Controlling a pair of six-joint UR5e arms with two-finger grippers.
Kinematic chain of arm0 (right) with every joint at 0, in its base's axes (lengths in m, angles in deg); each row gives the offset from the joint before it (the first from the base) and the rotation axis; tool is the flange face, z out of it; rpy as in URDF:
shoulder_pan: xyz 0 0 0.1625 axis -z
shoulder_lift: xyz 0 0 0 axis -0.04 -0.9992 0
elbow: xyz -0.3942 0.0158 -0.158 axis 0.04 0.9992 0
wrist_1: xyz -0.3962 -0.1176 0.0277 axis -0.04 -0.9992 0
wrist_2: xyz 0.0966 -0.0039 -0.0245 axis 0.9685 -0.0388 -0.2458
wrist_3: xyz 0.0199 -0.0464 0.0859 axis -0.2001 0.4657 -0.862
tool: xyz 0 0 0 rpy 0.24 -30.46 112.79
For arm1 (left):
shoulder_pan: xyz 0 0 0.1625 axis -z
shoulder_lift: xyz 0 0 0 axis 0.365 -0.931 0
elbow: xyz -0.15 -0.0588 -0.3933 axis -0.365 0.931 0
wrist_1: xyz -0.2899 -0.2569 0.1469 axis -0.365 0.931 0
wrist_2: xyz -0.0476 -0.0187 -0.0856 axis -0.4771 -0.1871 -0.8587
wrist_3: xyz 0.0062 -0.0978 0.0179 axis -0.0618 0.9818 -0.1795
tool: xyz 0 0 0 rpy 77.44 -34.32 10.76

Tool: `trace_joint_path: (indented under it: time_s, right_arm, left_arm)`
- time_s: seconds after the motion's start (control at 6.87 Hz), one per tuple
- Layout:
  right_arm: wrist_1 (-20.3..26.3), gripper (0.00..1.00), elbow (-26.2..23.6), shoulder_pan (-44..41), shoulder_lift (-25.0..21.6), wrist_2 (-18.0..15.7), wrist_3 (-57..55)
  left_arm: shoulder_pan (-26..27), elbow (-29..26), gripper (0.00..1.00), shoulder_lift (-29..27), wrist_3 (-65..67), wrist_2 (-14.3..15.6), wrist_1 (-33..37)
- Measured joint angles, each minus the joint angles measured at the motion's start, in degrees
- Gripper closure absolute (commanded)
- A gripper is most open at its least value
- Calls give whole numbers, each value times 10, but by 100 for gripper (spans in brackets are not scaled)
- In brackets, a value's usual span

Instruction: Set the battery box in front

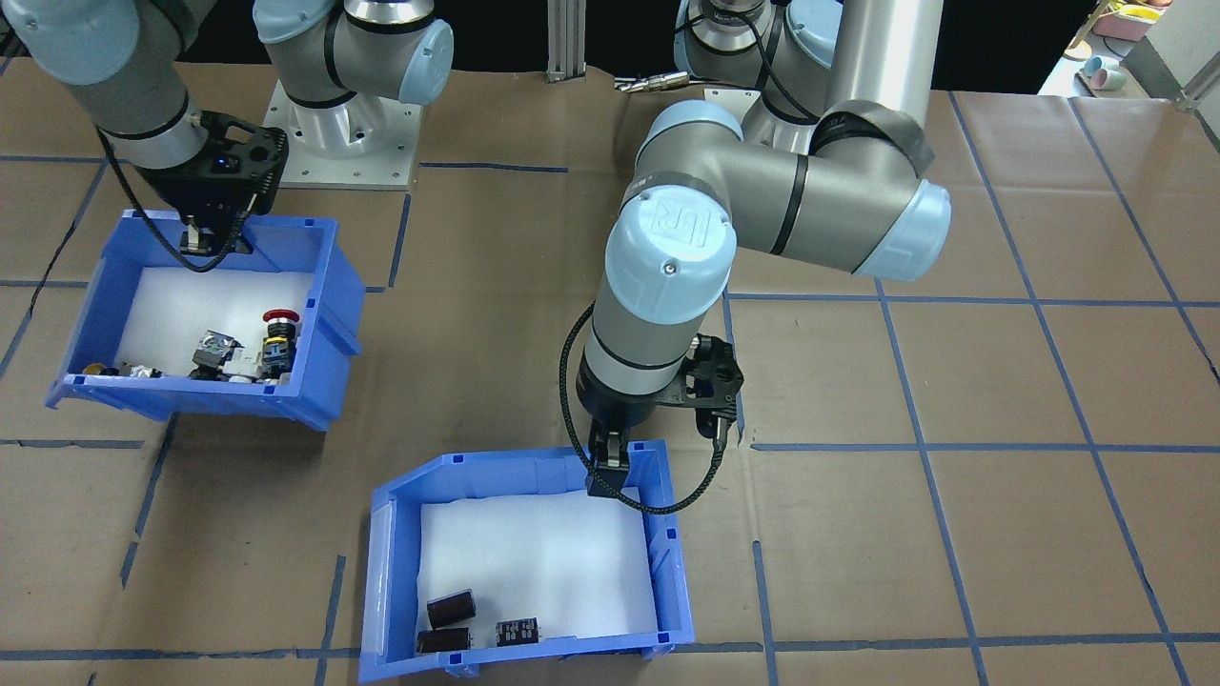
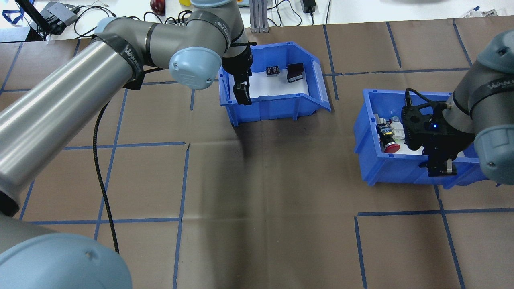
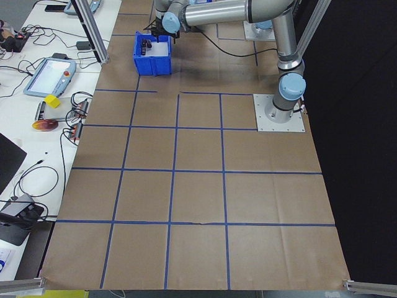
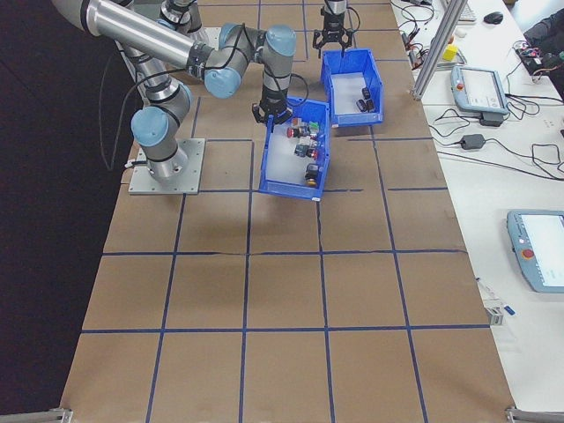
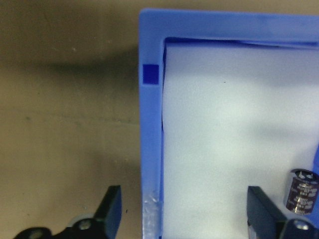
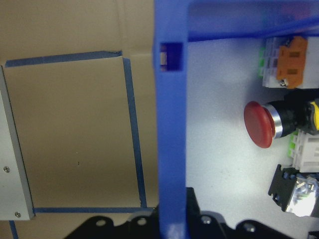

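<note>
The battery box (image 1: 529,562), a blue bin with a white foam liner and a sloped cut-away end, sits on the brown paper-covered table (image 1: 953,534) at the far side from the robot's base, close to the operators' edge. Three dark brown cylinders (image 1: 450,608) lie together at its cut-away end. The left gripper (image 1: 606,474) is lowered over the box's rear wall, the end nearest the robot; the left wrist view shows its fingers (image 5: 112,206) spread apart and straddling that wall, one outside the bin and one over the foam, neither pressed against the plastic, so the claw is released. A second blue bin (image 1: 214,319), holding push-button switches including one with a red cap (image 1: 277,315), stands well apart from the battery box, nearer the robot's base on the right arm's side. The right gripper (image 1: 202,238) is at this bin's rear wall, and the right wrist view shows the wall running between its fingers, which appear clenched on it.
</note>
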Motion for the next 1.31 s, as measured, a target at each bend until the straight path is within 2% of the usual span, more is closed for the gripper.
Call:
trace_joint_path:
  time_s: [0.15,0.58,1.02,1.31]
  right_arm:
    - [-11,91,-24,-34,-11,0,-36]
    - [-40,91,-47,-185,-18,-3,-189]
    - [-98,90,-47,-337,-1,-3,-344]
    - [-153,89,-46,-420,38,-3,-416]
  left_arm:
    - [-15,4,2,42,-142,27,58]
    - [-74,30,1,169,-534,57,171]
    - [-153,96,1,294,-862,65,256]
    - [-167,135,1,351,-1041,57,275]
